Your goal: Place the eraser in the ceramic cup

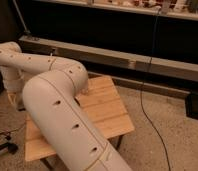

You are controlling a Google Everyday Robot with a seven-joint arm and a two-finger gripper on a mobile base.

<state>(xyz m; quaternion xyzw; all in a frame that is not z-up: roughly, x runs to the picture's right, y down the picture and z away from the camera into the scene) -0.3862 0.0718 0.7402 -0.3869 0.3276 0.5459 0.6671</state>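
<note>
My white arm point(57, 100) fills the left and middle of the camera view and covers much of the wooden table point(104, 107). My gripper is partly in view at the left, below the wrist. The eraser and the ceramic cup do not show anywhere; they are hidden or out of view. The part of the tabletop that shows, to the right of the arm, carries nothing that I can make out.
A long grey ledge point(132, 62) runs behind the table below dark windows. A black cable point(144, 107) hangs down and trails over the speckled floor at the right. A dark box point(196, 106) sits at the far right. A black base part point(4, 148) lies at the lower left.
</note>
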